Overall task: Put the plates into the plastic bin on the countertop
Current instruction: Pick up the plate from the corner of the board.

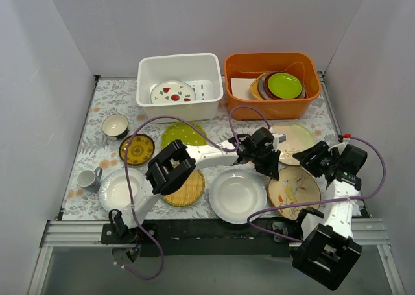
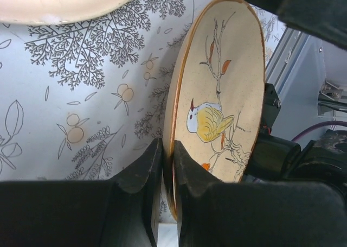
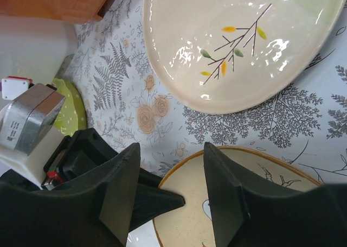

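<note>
My left gripper (image 2: 168, 163) is shut on the near rim of the beige bird plate (image 2: 222, 95), which lies at the front right of the countertop (image 1: 214, 123). From above, the left gripper (image 1: 274, 172) meets the bird plate (image 1: 297, 190) at its left edge. The right gripper (image 3: 171, 154) hovers open just above that same rim, nothing between its fingers, with a beige branch plate (image 3: 244, 40) beyond it. The white plastic bin (image 1: 146, 81) holds a strawberry plate (image 1: 173, 93). Green dotted (image 1: 183, 134), dark-yellow (image 1: 137, 149), bamboo (image 1: 188, 191) and two white plates (image 1: 237, 196) (image 1: 120, 190) lie on the cloth.
An orange tub (image 1: 237, 87) at the back right holds a stack topped by a lime-green plate (image 1: 284, 84). A bowl (image 1: 115, 125) and a cup (image 1: 87, 178) stand at the left. White walls close in three sides.
</note>
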Controlling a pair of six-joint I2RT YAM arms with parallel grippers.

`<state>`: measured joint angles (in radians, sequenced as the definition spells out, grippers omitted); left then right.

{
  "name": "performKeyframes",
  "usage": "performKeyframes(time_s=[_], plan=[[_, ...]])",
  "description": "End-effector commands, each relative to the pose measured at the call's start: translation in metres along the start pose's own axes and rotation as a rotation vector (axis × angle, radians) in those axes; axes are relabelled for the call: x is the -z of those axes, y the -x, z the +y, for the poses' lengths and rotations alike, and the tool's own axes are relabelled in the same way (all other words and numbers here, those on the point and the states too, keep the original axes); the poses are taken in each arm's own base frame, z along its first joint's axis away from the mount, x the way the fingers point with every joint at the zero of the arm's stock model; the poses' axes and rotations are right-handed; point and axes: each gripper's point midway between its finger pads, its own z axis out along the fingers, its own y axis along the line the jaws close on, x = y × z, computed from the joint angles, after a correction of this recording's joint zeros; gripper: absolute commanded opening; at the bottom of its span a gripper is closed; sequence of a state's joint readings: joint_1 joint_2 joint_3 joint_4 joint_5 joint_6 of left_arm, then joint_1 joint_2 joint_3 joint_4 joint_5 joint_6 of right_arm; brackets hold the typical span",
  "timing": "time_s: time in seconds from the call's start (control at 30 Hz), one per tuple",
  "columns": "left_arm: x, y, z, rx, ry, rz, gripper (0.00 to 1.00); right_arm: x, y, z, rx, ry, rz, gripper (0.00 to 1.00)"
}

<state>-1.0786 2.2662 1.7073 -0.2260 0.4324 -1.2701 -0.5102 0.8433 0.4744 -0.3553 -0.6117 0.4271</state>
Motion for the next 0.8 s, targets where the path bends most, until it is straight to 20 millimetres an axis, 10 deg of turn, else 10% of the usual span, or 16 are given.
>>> performKeyframes(time_s=[0.0, 0.77], plan=[[0.042, 0.017, -0.041, -0.076, -0.011, -0.068, 0.00, 0.001, 0.008, 0.010, 0.041, 0.053, -0.029, 0.59], [0.143, 0.071, -0.032, -0.010, -0.005, -0.267, 0.00, 0.009, 0.026, 0.063, 0.106, 0.310, -0.030, 0.70]])
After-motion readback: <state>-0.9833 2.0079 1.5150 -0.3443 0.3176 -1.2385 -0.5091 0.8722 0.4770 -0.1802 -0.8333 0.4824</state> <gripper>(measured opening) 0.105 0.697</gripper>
